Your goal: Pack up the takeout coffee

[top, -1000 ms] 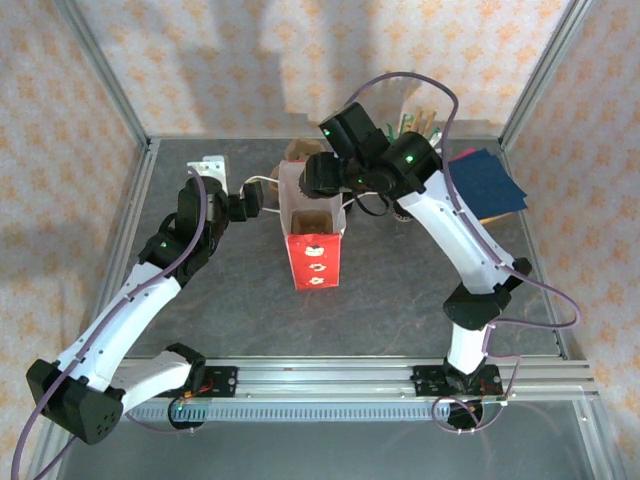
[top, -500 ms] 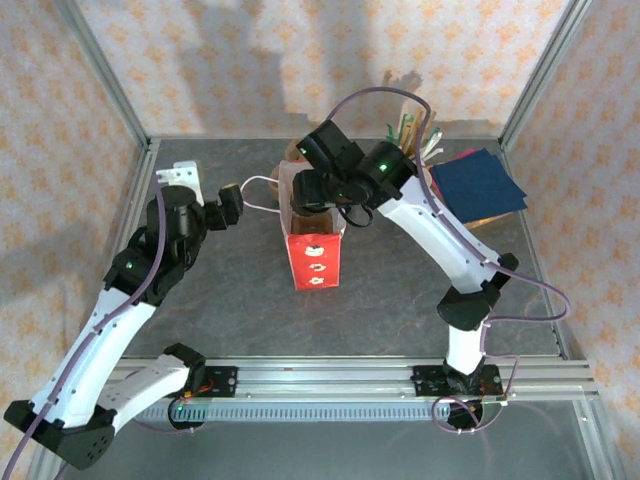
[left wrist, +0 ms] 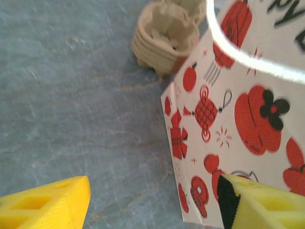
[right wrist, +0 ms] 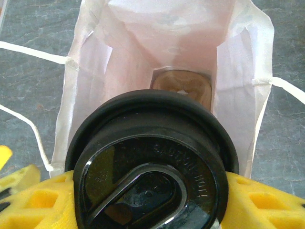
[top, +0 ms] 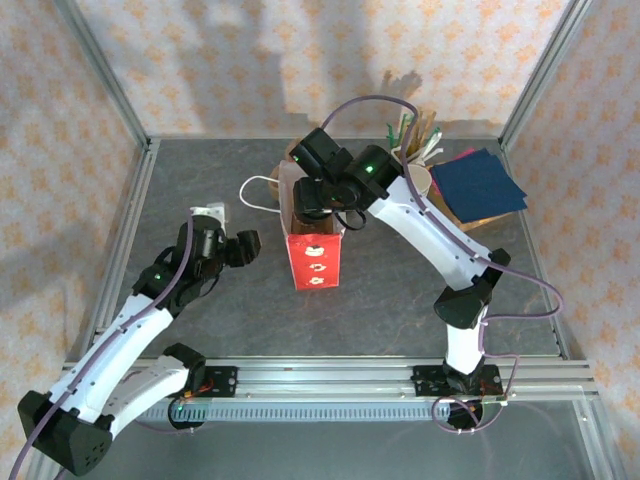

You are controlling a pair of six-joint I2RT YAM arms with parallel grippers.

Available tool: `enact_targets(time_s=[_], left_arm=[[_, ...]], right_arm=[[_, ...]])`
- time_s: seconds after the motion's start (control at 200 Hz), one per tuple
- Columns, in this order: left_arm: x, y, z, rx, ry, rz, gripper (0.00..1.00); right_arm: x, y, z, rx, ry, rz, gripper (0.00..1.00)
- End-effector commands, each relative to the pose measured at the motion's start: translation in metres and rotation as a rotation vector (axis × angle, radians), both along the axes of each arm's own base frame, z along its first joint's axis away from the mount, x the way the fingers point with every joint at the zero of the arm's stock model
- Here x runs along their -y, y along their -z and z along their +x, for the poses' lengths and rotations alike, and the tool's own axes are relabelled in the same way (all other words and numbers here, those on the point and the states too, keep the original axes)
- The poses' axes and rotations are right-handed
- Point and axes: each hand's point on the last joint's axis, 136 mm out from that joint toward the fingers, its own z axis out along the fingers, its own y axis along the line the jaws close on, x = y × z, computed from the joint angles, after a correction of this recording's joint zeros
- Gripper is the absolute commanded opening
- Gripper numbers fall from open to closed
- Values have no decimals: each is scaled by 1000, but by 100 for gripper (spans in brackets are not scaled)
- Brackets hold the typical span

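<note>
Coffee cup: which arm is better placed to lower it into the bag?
Right. The right gripper holds the lidded coffee cup above the open bag's mouth. The left gripper sits beside the bag, open and empty.

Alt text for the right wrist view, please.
A black-lidded coffee cup, gripped by the yellow right end effector, hangs above the open mouth of a white paper bag. A brown cardboard tray sits at the bag's bottom, and grey table lies around it.
</note>
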Motion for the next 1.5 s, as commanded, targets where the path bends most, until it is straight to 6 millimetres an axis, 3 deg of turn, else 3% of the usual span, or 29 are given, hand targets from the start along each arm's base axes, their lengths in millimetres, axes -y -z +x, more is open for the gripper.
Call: enact_targets(time_s=[0.0,0.265,0.616,0.881,1.056,1.497], left_arm=[[18,-10,8,34,52,-33,71],[62,12,10,-2,185,-49,68],[88,24,-1,-35,234,-103,65],[87,25,-2,-22,250,-79,65],[77,33,-2,-41,240,15,67],[76,47,-4,-64,265,52,67]], right_arm=[[3,7,-1,-1,2,-37,48],[3,12,-1,-8,-4,-54,48],[-5,37,-3,-62,-57,-101,48],[-8,52,-2,-88,-88,-134,48],[-11,68,-3,-125,-104,-159,47],[-9,83,1,-158,-92,-179,47]])
